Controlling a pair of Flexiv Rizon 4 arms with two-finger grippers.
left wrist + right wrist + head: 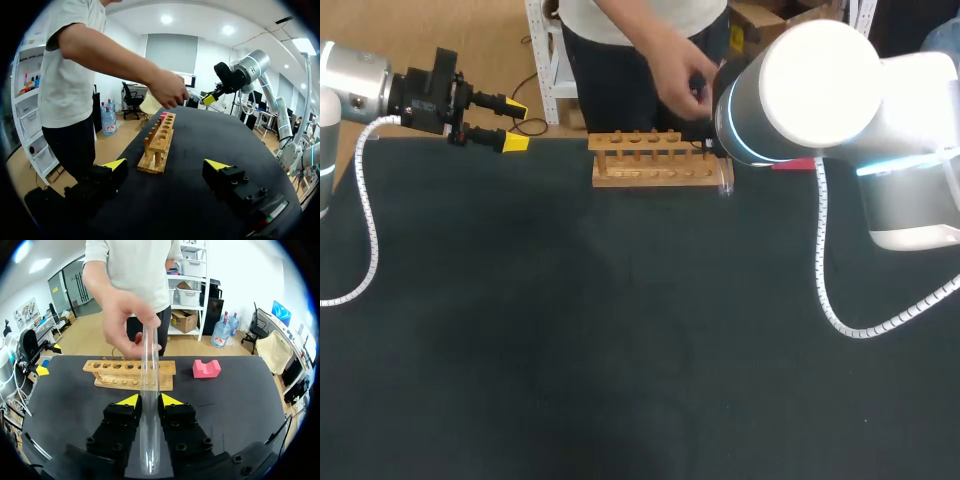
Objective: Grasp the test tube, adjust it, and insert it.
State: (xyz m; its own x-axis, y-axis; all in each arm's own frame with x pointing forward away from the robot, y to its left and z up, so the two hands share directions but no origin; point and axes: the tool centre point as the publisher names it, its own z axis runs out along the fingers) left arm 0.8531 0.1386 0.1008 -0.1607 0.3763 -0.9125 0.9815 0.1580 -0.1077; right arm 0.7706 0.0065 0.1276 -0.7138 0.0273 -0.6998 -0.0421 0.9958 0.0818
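**Pinching the test tube near the rack, with a person's hand on its far end**

The black bench carries everything. My right arm comes in over its far right part, and its bulky wrist hides that end effector from the head camera. My left arm sits at the far left corner.

A person stands behind the far edge and reaches over the bench. Their hand closes around the upper end of the test tube.

The wooden test tube rack lies along the far edge with its row of holes facing up. A pink block rests on the bench just beside the rack's end.

The clear tube runs out from between the yellow tips of my right end effector. Both fingers press it from either side, and it points toward the rack and the person.

My left end effector is spread wide with nothing between its fingers. It is aimed along the rack from well apart.
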